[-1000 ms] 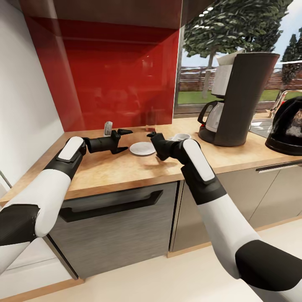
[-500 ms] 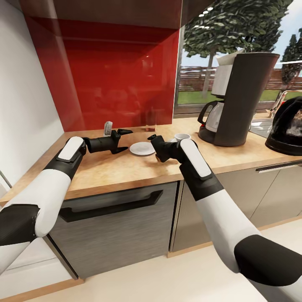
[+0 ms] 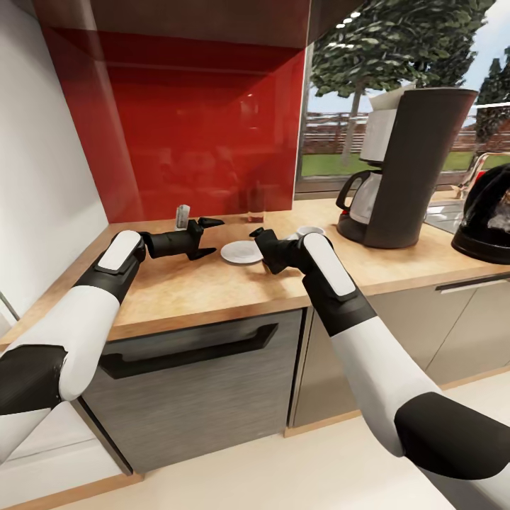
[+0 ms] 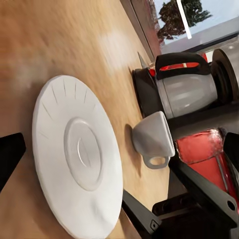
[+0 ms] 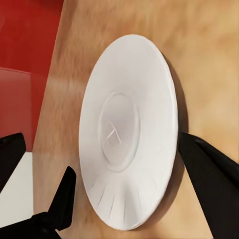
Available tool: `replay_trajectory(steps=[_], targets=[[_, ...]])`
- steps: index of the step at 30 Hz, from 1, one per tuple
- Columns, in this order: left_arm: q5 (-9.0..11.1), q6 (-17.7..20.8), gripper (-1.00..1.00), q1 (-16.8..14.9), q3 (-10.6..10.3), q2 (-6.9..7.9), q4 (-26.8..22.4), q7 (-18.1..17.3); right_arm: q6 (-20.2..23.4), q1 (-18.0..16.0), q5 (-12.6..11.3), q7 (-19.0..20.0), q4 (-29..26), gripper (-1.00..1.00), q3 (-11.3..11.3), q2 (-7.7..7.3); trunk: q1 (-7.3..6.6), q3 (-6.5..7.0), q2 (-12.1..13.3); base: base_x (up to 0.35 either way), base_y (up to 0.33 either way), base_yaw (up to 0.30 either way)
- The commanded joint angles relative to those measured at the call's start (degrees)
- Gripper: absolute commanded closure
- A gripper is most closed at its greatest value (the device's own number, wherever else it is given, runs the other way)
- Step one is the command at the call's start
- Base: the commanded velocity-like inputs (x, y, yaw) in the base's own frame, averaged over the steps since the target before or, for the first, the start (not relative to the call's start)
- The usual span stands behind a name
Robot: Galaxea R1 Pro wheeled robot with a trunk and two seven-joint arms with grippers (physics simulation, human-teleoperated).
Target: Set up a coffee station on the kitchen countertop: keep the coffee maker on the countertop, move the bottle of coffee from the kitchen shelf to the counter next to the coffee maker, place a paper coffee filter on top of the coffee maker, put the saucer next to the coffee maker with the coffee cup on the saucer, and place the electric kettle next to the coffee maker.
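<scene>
The white saucer point(image 3: 239, 252) lies flat on the wooden countertop point(image 3: 212, 283). My open left gripper point(image 3: 214, 237) hovers at its left edge. My open right gripper point(image 3: 257, 249) is at its right edge. Seen from the right wrist, the saucer point(image 5: 127, 129) sits between the spread black fingers point(image 5: 209, 184). A small white coffee cup point(image 4: 152, 139) stands just beyond the saucer point(image 4: 79, 154), partly hidden behind my right arm in the head view. The black coffee maker point(image 3: 407, 163) with a paper filter point(image 3: 386, 98) on top stands to the right, and the black kettle point(image 3: 489, 216) is beyond it.
A red backsplash point(image 3: 205, 134) rises behind the counter, with a glass point(image 3: 255, 205) and a small grey object point(image 3: 183, 214) in front of it. A window is behind the coffee maker. Below the counter edge are a dark drawer front point(image 3: 191, 382) and cabinets.
My right forearm has barely moved, and about as much of the cup shows as before. The head camera has shifted a little, so the whole picture moves slightly right. The left arm is still.
</scene>
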Motion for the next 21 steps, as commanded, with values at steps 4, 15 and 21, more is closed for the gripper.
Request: replay_trajectory(steps=[4, 15, 21], targets=[[-0.35, -0.01, -1.00, -0.05, -0.22, 0.06, 0.05, -0.50, 0.35, -0.06, -0.14, -0.34, 0.01, -1.00, -0.01, 0.01, 0.00, -0.06, -0.02, 0.010, 0.008, 0.000], [-0.34, 0.02, -1.00, -0.05, -0.19, 0.06, 0.10, -0.48, 0.39, -0.07, -0.21, -0.34, 0.07, -1.00, -0.01, 0.01, 0.00, -0.06, -0.02, 0.001, 0.001, 0.000], [-0.38, -0.01, -1.00, -0.05, -0.23, 0.06, 0.16, -0.50, 0.40, -0.07, -0.52, 1.82, 0.11, -1.00, -0.01, 0.01, 0.00, -0.06, -0.02, 0.000, 0.000, 0.000]])
